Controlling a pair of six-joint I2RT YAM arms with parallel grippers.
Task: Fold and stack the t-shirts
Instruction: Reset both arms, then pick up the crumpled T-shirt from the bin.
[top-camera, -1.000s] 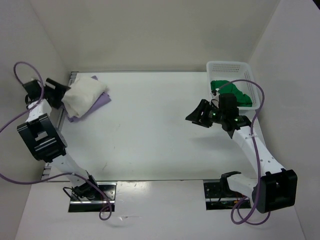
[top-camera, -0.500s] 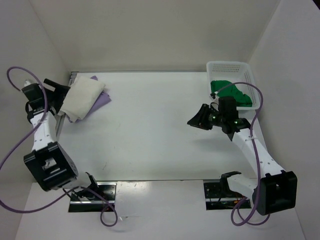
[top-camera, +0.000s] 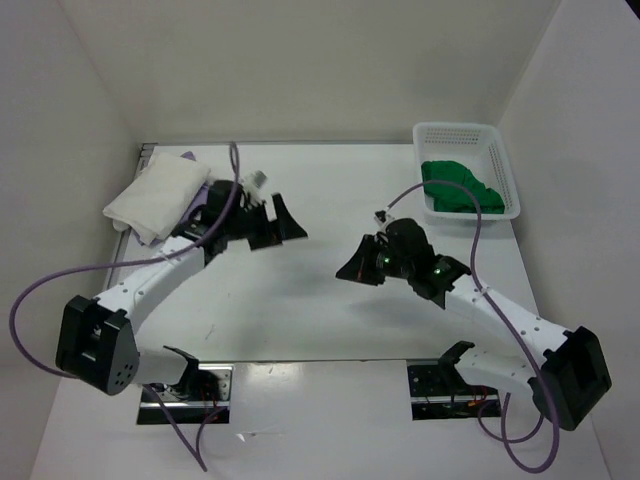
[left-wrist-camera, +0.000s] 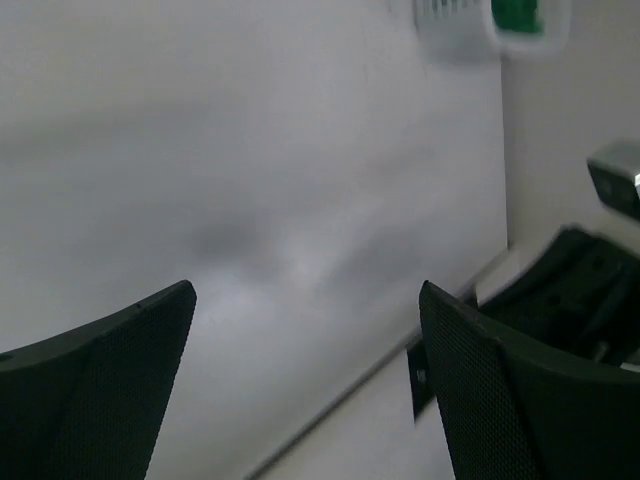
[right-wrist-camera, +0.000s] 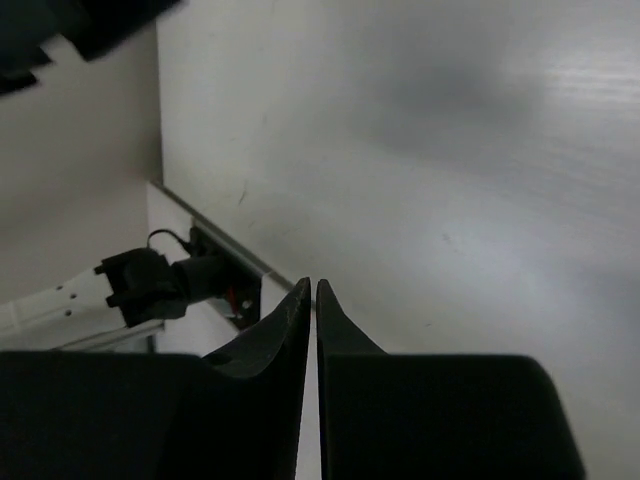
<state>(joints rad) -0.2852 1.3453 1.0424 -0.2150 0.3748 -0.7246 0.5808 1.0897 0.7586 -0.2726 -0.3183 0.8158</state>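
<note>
**A:** What has changed in the last second?

**B:** Both arms. The left fingers (top-camera: 280, 230) were beside the stack at the desk's (top-camera: 320, 180) far left corner and have swung out over its middle. The right fingers (top-camera: 348, 271) have drawn away from the basket (top-camera: 455, 129) toward the middle too, closing on the way.

**A:** How do the fingers stand now?

**B:** The left ones are spread wide with only bare desk between them. The right ones are pinched nearly together on nothing.

**A:** And the shirts?

**B:** The white shirt (top-camera: 155, 195) lies folded behind and to the left of the left fingers, near them but apart. It sits on the lavender shirt (top-camera: 148, 238), which shows only a sliver at the edge. The green shirt (top-camera: 460, 187) lies bunched in the basket, well behind and to the right of the right fingers.

**A:** So which step is this?

**B:** I'd say a pause between shirts. Two look stacked, and the green one is not yet begun.

**A:** What does the next move need?

**B:** Probably the right fingers must open and swing further toward the desk's middle to meet the left ones. The green cloth stays in the basket for now.
</note>
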